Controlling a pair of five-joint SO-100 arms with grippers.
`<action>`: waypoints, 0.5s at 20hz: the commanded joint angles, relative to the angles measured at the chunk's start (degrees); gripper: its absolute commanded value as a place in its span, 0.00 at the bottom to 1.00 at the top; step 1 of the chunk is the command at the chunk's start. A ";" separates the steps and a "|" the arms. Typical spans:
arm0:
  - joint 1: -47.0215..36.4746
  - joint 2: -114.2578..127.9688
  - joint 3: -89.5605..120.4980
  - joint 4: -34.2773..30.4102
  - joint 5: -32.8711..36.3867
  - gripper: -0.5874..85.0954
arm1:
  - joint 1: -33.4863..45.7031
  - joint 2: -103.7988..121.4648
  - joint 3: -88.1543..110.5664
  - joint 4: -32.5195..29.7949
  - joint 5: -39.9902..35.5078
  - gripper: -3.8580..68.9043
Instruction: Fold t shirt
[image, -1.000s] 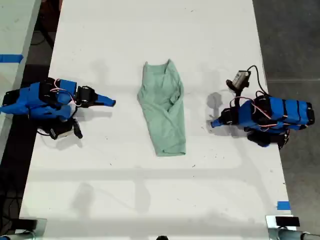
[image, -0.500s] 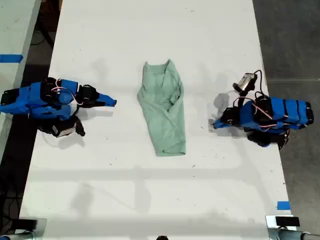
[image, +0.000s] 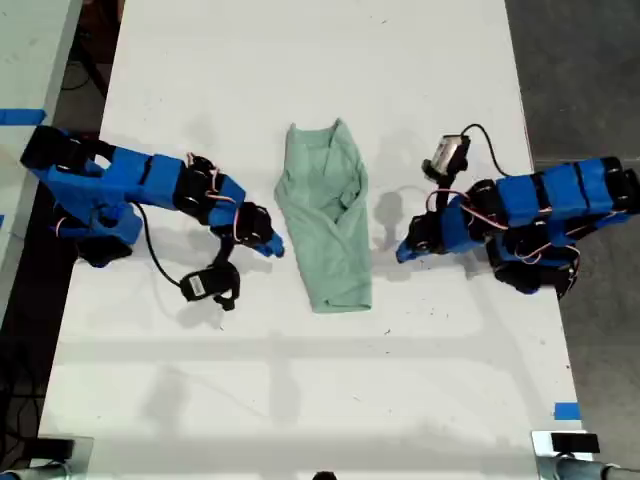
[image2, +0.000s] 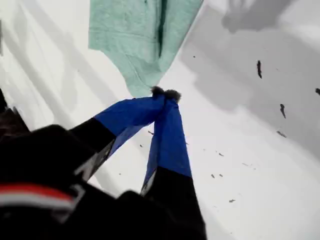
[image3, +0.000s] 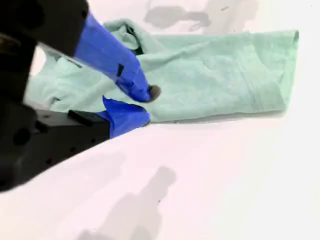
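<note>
T shirt (image: 325, 218) lies mid-table, folded lengthwise. My first gripper (image2: 165, 93), tips pinched together, empty, at shirt edge. My second gripper (image3: 145, 105), jaws parted, beside long edge. Advice: slide lower jaw under hem before clamping.

- In the first wrist view the t shirt (image2: 142, 37) runs off the frame's edge; only a tapering corner near the tips of the first gripper (image2: 165, 93) shows.
- In the second wrist view the upper finger (image3: 112, 57) of the second gripper (image3: 145, 102) covers part of the shirt's crumpled end.
- That gripper's dark body is blurred and cut off by the frame.
- Neither gripper touches the cloth.
</note>
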 joint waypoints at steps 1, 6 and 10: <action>2.55 -19.95 -26.81 5.36 0.00 0.20 | -1.58 -8.00 2.29 -20.30 -5.01 0.08; 2.90 -32.34 -34.98 4.13 0.18 0.21 | -2.20 -24.87 -7.38 -17.40 -9.93 0.55; 2.72 -36.83 -35.60 1.93 0.26 0.19 | -2.20 -42.63 -27.16 -5.10 -10.72 0.43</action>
